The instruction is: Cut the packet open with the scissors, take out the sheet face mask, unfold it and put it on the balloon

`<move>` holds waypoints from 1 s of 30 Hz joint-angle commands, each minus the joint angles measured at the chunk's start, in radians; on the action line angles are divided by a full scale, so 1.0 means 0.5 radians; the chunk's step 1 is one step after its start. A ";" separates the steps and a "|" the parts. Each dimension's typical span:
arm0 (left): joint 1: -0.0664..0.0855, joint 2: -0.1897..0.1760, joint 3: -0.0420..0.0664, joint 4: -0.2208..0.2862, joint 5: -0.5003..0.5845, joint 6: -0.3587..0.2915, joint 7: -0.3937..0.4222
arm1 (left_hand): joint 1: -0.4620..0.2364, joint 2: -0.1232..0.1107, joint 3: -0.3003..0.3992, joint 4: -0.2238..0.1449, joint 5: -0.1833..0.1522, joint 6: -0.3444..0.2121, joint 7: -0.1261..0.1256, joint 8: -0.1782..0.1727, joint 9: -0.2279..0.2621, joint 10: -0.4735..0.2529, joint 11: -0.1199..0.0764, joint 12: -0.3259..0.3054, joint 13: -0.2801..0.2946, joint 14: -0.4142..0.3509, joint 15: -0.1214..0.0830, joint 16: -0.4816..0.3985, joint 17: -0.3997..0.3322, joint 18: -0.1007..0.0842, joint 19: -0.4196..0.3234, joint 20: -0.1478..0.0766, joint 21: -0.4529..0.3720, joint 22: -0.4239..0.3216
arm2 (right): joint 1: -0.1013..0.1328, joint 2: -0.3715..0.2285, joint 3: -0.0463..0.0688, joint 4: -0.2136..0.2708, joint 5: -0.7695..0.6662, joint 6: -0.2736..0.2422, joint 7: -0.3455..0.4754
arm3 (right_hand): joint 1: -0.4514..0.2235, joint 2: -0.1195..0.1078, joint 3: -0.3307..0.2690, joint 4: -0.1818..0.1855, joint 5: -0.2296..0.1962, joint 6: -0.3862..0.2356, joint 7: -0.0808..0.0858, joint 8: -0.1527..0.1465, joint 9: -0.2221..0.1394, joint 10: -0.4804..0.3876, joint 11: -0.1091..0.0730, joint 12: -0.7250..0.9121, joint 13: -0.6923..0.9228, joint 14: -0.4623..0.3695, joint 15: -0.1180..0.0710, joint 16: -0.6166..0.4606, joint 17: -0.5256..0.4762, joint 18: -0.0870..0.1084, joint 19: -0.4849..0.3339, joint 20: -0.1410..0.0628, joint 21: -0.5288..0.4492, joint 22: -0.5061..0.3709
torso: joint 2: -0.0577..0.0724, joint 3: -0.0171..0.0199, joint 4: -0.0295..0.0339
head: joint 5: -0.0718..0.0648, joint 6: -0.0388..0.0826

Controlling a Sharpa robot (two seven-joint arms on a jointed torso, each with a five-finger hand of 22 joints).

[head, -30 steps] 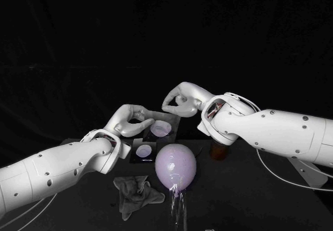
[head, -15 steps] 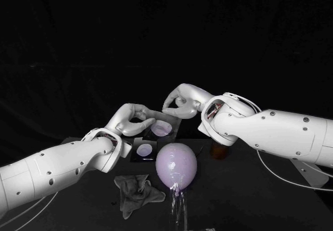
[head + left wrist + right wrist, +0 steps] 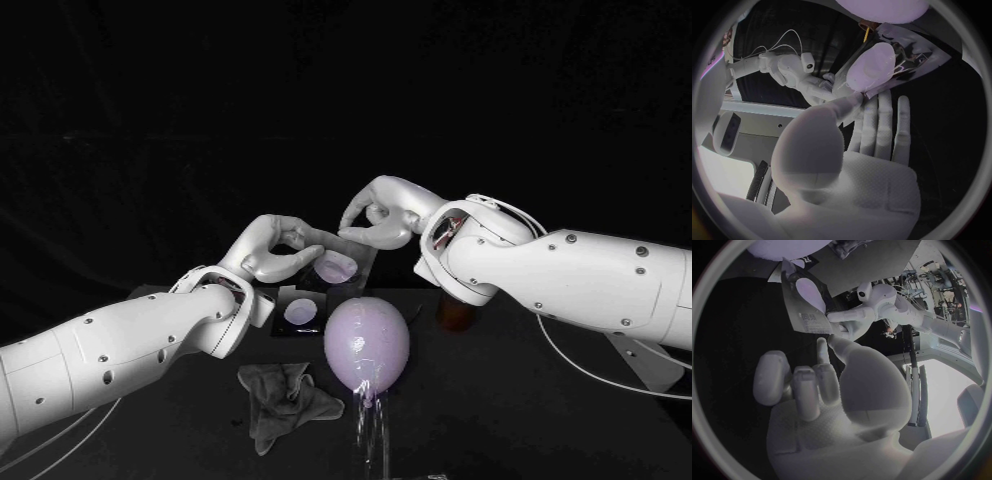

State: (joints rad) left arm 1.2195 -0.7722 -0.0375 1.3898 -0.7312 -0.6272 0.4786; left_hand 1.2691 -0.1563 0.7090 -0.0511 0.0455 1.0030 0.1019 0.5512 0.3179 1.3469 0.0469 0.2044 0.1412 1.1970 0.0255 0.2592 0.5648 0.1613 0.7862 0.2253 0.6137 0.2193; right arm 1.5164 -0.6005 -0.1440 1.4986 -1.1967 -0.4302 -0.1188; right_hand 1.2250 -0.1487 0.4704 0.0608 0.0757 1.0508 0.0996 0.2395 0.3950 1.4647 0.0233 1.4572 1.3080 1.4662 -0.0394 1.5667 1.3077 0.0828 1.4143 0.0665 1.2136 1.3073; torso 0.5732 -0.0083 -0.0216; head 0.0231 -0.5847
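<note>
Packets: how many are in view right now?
2. One packet is held up between the left hand and the right hand; a second packet lies on the table beside the balloon. Others may be hidden.

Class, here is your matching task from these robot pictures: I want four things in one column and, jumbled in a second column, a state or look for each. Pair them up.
Things:
1. balloon
2. packet
3. cloth
4. left hand

States:
A. grey, crumpled, lying loose
B. pinches the edge of something flat
C. smooth and egg-shaped
D. held up, with a pale oval printed on it

Pairs: 1-C, 2-D, 3-A, 4-B
</note>
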 commanded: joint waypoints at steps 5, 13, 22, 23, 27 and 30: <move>0.004 0.005 0.003 0.002 -0.006 -0.011 0.014 | 0.009 0.015 -0.004 0.003 0.009 0.002 0.006 0.009 0.282 -0.010 0.002 0.007 0.004 -0.016 0.003 0.012 0.003 0.037 -0.006 0.010 -0.007 -0.002 | -0.003 -0.005 0.000 0.010 -0.013 0.043 0.000 | -0.019 -0.008 -0.013 0.011 0.016 0.013 -0.002 0.008 -0.003 0.114 -0.007 -0.011 0.391 0.209 -0.008 0.008 0.526 -0.018 0.004 -0.003 -0.006 0.203 | 0.000 -0.0002 -0.001 | 0.000 0.000; 0.004 0.005 0.003 0.001 -0.006 -0.010 0.011 | 0.011 0.016 -0.005 0.003 0.009 0.001 0.006 0.010 0.282 -0.011 0.001 0.007 0.004 -0.017 0.003 0.013 0.004 0.038 -0.006 0.011 -0.007 -0.002 | -0.006 -0.011 0.000 0.021 -0.009 0.039 0.008 | -0.030 -0.015 -0.018 0.017 0.014 0.011 -0.001 0.006 -0.004 0.110 -0.006 -0.020 0.386 0.209 -0.007 0.008 0.526 -0.016 0.001 -0.002 -0.013 0.201 | 0.000 -0.0002 0.000 | -0.001 -0.003; 0.004 0.006 0.003 -0.001 -0.006 -0.007 0.009 | 0.011 0.016 -0.005 0.003 0.009 0.001 0.006 0.010 0.282 -0.011 0.001 0.007 0.004 -0.017 0.003 0.013 0.004 0.038 -0.006 0.011 -0.007 -0.002 | -0.007 -0.023 0.000 0.038 0.002 0.013 0.023 | -0.052 -0.014 -0.022 0.034 0.017 0.009 0.001 0.003 -0.007 0.107 -0.004 -0.026 0.383 0.209 -0.006 0.008 0.526 -0.016 -0.001 -0.001 -0.017 0.202 | -0.001 0.0006 -0.001 | -0.002 0.003; 0.004 0.006 0.003 -0.001 -0.006 -0.006 0.009 | 0.011 0.016 -0.005 0.003 0.009 0.001 0.006 0.010 0.282 -0.011 0.001 0.007 0.004 -0.017 0.003 0.013 0.004 0.038 -0.006 0.011 -0.007 -0.002 | -0.008 -0.023 0.000 0.038 0.002 0.012 0.023 | -0.052 -0.014 -0.022 0.034 0.017 0.009 0.001 0.003 -0.007 0.107 -0.004 -0.026 0.383 0.209 -0.006 0.008 0.526 -0.016 -0.001 -0.001 -0.017 0.202 | -0.001 0.0007 -0.001 | -0.002 0.003; 0.004 0.007 0.003 -0.001 -0.006 -0.005 0.009 | 0.011 0.016 -0.005 0.003 0.009 0.001 0.006 0.010 0.282 -0.011 0.001 0.007 0.004 -0.017 0.003 0.013 0.004 0.038 -0.006 0.011 -0.007 -0.002 | -0.008 -0.026 0.000 0.041 0.004 0.014 0.024 | -0.057 -0.013 -0.022 0.039 0.019 0.009 0.001 0.002 -0.008 0.104 -0.004 -0.032 0.380 0.209 -0.005 0.008 0.526 -0.015 -0.003 -0.001 -0.023 0.200 | 0.001 -0.0005 -0.001 | -0.002 0.005; 0.004 0.007 0.003 -0.001 -0.006 -0.005 0.009 | 0.011 0.016 -0.005 0.003 0.009 0.001 0.006 0.010 0.282 -0.011 0.001 0.007 0.004 -0.017 0.003 0.013 0.004 0.038 -0.006 0.011 -0.007 -0.002 | -0.008 -0.028 0.000 0.044 0.004 0.015 0.025 | -0.057 -0.013 -0.022 0.039 0.019 0.009 0.001 0.002 -0.008 0.104 -0.004 -0.032 0.380 0.209 -0.005 0.008 0.526 -0.015 -0.003 -0.001 -0.023 0.200 | 0.001 -0.0003 0.000 | -0.002 0.005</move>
State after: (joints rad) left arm 1.2195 -0.7713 -0.0374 1.3879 -0.7328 -0.6271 0.4772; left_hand 1.2711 -0.1586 0.7076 -0.0526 0.0465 1.0018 0.1041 0.5532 0.3180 1.3454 0.0485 0.2042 0.1422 1.1970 0.0255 0.2592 0.5649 0.1610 0.7862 0.2253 0.6138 0.2193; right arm 1.5129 -0.6142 -0.1442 1.5187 -1.1917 -0.4250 -0.1154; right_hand 1.2078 -0.1525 0.4594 0.0719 0.0795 1.0511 0.0990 0.2395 0.3926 1.4646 0.0233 1.4471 1.3082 1.4661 -0.0392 1.5667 1.3074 0.0767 1.4139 0.0666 1.2081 1.3077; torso 0.5732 -0.0083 -0.0219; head 0.0223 -0.5827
